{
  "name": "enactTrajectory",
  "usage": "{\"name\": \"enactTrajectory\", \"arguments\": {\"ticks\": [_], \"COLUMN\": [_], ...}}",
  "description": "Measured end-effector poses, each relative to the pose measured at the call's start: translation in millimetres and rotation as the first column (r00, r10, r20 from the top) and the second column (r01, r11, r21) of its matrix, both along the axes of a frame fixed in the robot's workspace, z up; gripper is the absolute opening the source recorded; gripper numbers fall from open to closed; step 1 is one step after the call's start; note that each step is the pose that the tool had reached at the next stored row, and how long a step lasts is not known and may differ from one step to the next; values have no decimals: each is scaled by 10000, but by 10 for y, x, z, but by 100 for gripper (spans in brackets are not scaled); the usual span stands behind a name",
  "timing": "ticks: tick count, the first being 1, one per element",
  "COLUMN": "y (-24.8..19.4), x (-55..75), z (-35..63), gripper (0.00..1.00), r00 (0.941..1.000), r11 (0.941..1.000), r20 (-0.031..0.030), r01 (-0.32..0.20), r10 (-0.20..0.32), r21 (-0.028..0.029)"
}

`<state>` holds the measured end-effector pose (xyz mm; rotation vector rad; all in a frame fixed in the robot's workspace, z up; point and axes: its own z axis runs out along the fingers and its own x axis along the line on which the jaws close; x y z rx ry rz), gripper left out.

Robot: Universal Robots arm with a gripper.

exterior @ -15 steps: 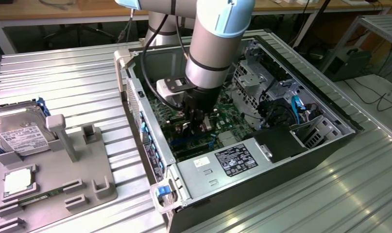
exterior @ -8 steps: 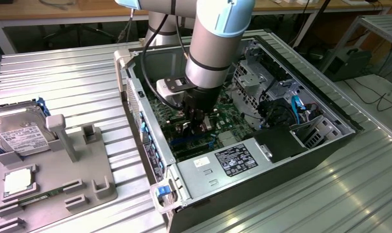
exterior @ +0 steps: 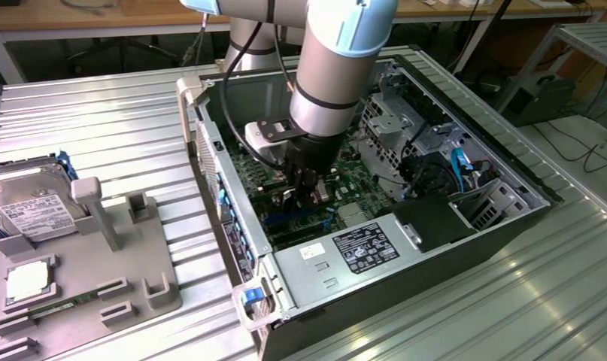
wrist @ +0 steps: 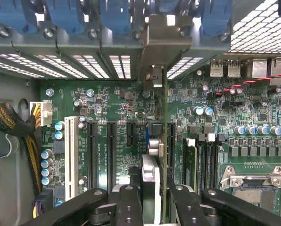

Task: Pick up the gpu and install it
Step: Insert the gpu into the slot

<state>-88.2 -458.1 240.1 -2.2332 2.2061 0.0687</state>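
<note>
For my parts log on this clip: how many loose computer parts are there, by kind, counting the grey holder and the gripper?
hard drive: 1
cpu chip: 1
narrow green board: 1
gpu, held in the gripper: 1
Total: 4

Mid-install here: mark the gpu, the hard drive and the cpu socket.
gpu (wrist: 157, 44): wrist view, on its metal bracket.
hard drive (exterior: 30, 207): exterior view, on its white label.
cpu socket (wrist: 254, 192): wrist view, on its middle.
</note>
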Motion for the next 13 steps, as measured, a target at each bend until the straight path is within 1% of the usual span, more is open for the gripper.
{"name": "enactTrajectory", "arguments": {"ticks": [3, 13], "y": [0, 0], "x": [3, 4], "z": [0, -4], "gripper": [28, 28], "r00": [10000, 10000], "r11": [10000, 10000], "r20": [-22, -23], "r01": [1, 0], "r10": [-1, 0], "r21": [0, 0]}}
